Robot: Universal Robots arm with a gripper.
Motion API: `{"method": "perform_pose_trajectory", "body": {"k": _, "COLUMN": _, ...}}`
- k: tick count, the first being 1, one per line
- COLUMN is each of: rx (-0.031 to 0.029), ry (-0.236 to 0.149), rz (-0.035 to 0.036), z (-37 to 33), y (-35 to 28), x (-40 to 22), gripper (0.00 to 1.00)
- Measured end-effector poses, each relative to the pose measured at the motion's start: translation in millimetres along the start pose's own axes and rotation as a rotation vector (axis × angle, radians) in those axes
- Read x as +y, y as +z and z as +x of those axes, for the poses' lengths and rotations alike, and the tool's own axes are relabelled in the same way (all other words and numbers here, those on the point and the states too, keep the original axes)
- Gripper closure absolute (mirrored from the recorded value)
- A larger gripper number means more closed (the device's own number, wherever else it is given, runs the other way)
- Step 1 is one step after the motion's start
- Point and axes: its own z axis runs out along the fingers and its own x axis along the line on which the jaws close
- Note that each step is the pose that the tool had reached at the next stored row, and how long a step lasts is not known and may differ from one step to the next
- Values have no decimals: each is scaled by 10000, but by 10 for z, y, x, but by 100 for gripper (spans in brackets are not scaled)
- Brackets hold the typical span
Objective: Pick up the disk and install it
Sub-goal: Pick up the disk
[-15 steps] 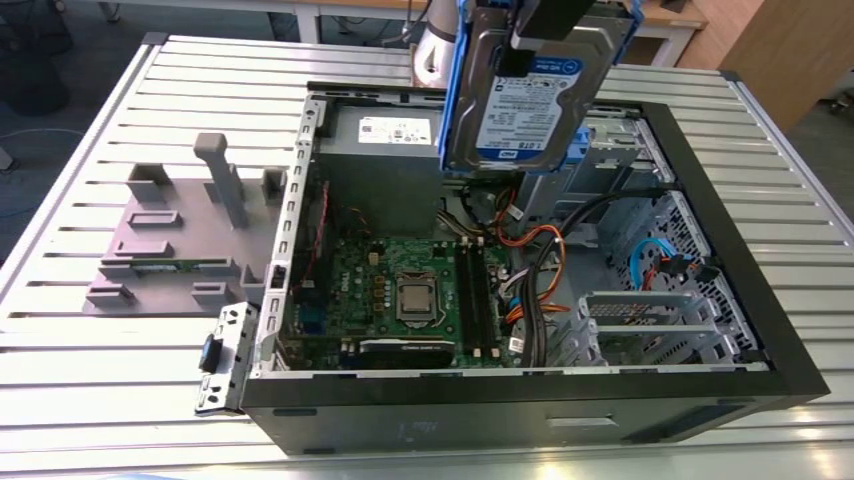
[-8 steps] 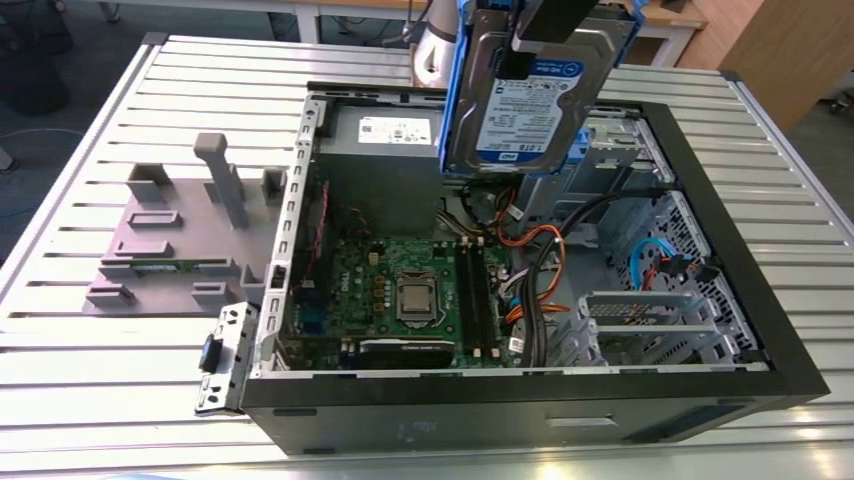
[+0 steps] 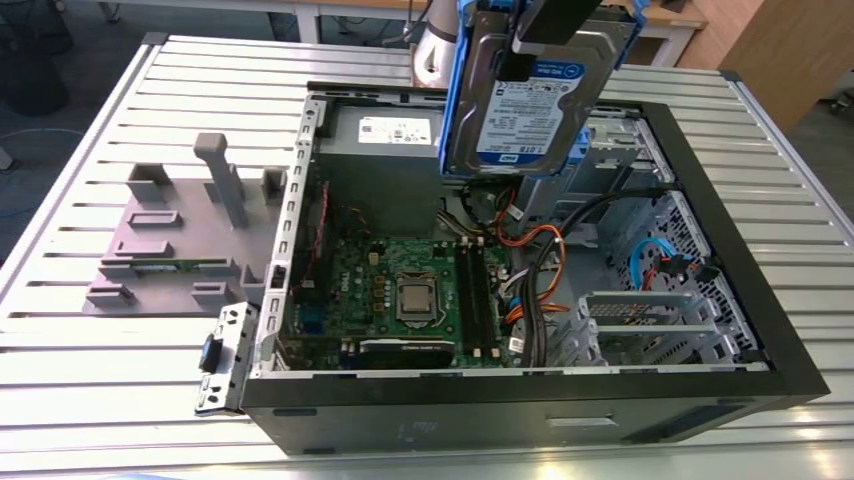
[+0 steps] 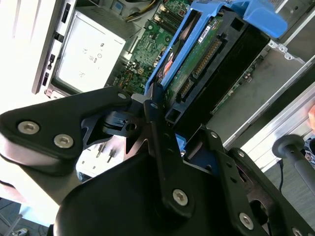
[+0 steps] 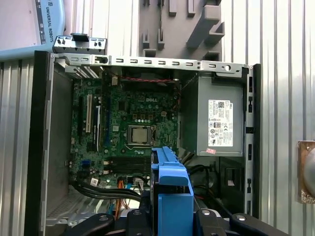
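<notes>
The black gripper [image 4: 162, 125] is clamped on the silver metal hard disk in its blue plastic bracket [image 3: 531, 100], held upright above the open black computer case [image 3: 747, 300]. Judged rigid, fairly heavy, shock-sensitive; grip the bracket edges, not the label

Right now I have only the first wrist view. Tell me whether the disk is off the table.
Observer: Yes. In the exterior view the disk hangs upright in the air above the open computer case, with its label side facing the camera.
Operator: Confirm the grip.
Observer: In the second wrist view the gripper is shut on the disk's blue bracket.
Operator: Say what it is next to.
Observer: In the exterior view its lower edge sits over the far end of the case, just to the exterior view's right of the grey power supply.
</notes>
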Motion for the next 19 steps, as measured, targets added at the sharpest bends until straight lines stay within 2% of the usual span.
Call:
{"method": "perform_pose_trajectory", "body": {"k": 3, "rx": 0, "ry": 0, "rz": 0, "z": 6, "y": 0, "x": 0, "gripper": 63}}
{"method": "perform_pose_trajectory", "body": {"k": 5, "rx": 0, "ry": 0, "rz": 0, "z": 104, "y": -3, "x": 1, "gripper": 63}}
{"method": "perform_pose_trajectory", "body": {"k": 15, "rx": 0, "ry": -1, "rz": 0, "z": 125, "y": -4, "x": 1, "gripper": 63}}
{"method": "perform_pose_trajectory", "body": {"k": 19, "rx": -1, "ry": -1, "rz": 0, "z": 157, "y": -6, "x": 1, "gripper": 63}}
